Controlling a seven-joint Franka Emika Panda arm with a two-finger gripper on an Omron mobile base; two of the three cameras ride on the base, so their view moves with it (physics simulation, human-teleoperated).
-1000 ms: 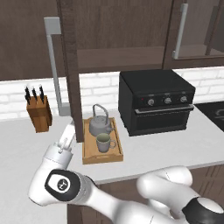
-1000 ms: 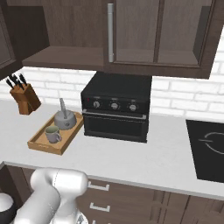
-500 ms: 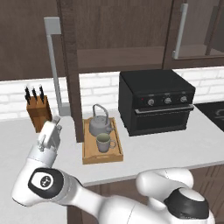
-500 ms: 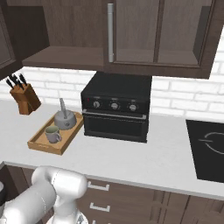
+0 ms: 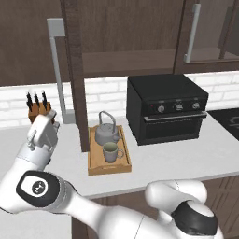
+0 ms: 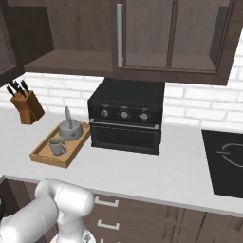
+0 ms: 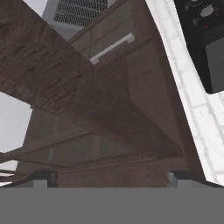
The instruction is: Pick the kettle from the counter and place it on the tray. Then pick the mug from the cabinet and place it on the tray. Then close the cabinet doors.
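**Inspector:** Kettle, squat grey metal with an arched loop handle, stands at the back of the shallow wooden tray. Just in front of it, on the same tray, sits the small pale grey-green mug.

**Clerk:** And the surface?

**Inspector:** A flat light grey-white counter against a white brick wall. The tray lies between a wooden knife block at the left and a black countertop oven at the right. A black hob lies further right, well apart.

**Clerk:** The cabinet?

**Inspector:** The dark brown wooden wall cabinet stands open over the tray; its shelf shows. One tall brown cabinet door swings out edge-on over the counter, its long grey bar handle beside it. The neighbouring glass-paned doors are flush.

**Clerk:** The claw?

**Inspector:** The two-finger gripper is raised left of that door, over the counter's left end, near the knife block. Its jaws stand wide and hold nothing; the hand view looks up along dark wood.

**Clerk:** Room to move? Any writing?

**Inspector:** Bare counter in front of the tray and oven. No legible writing.
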